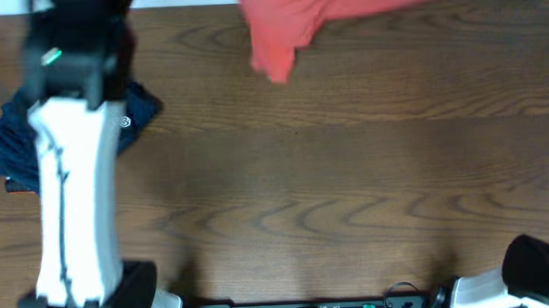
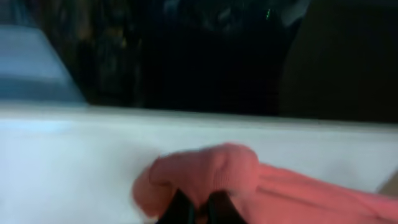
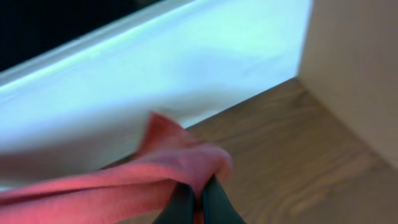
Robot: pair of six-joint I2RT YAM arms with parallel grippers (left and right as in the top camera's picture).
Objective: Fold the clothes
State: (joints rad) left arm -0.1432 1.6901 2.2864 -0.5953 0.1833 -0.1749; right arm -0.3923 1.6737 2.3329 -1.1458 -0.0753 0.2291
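The red-orange T-shirt [image 1: 288,28] hangs bunched along the table's far edge, with one corner drooping onto the wood. No lettering or neck tag shows. In the left wrist view my left gripper [image 2: 199,210] is shut on a fold of the shirt [image 2: 217,168], held up in front of a white wall. In the right wrist view my right gripper [image 3: 198,205] is shut on another edge of the shirt [image 3: 124,186], above the wooden table. Neither pair of fingertips shows in the overhead view. The left arm [image 1: 71,181] reaches toward the far left.
Folded navy garments [image 1: 138,109], one with a small white logo, lie at the left under the left arm. The wooden table [image 1: 332,189] spans the view. A white wall [image 3: 155,74] and a beige panel [image 3: 354,62] stand behind the table. The right arm's base [image 1: 530,273] sits at the front right.
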